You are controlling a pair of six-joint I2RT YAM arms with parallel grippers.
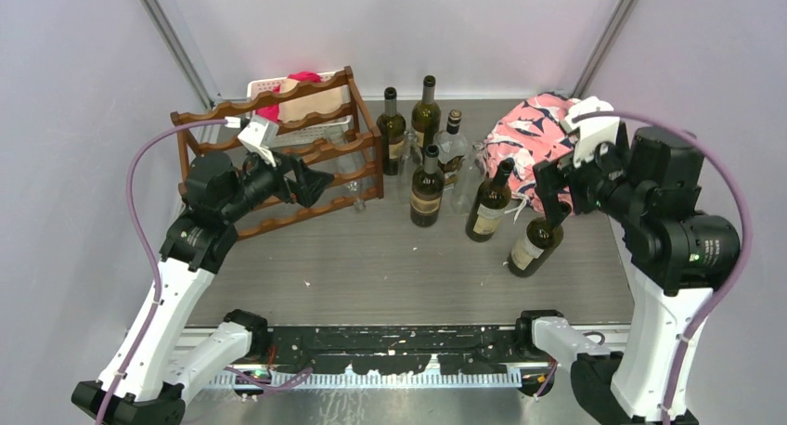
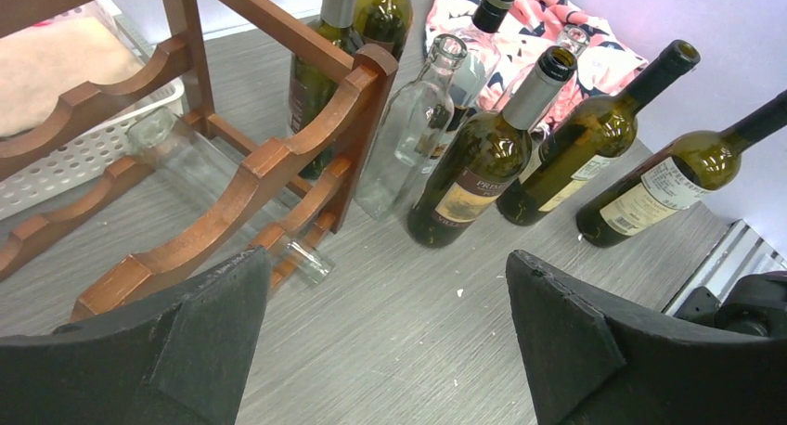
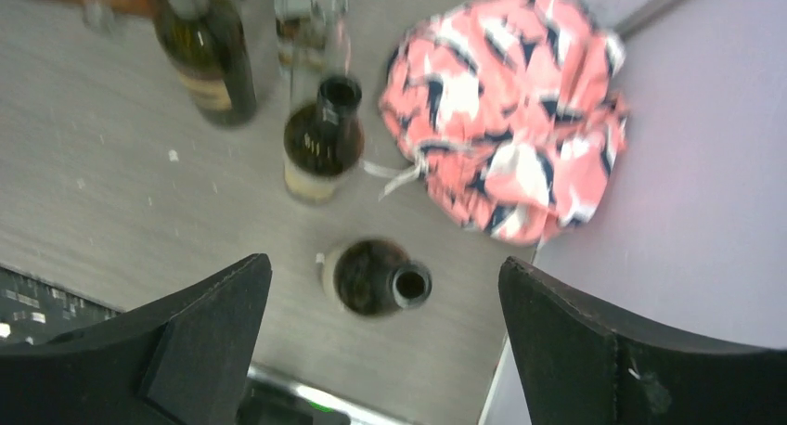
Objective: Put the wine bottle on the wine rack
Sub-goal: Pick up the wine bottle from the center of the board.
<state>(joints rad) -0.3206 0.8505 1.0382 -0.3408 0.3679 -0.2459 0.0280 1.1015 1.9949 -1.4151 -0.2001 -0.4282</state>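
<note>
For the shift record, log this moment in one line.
left gripper: open, by wine rack | clear bottle: lying in rack | right gripper: open, above dark bottle

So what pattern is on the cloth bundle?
The cloth bundle: coral pink with white and dark shapes; right wrist view.

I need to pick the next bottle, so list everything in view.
rack: one, reddish-brown wood, back left of the table
lying bottle: one, clear, on a low tier of the rack, neck out front
dark bottles: five, dark green, standing right of the rack
clear bottles: about three, standing among the dark ones
basket: one, white, behind the rack
cloth: one, pink patterned, back right
table: one, grey
left gripper: open, in front of the rack
right gripper: open, above the rightmost dark bottle
</note>
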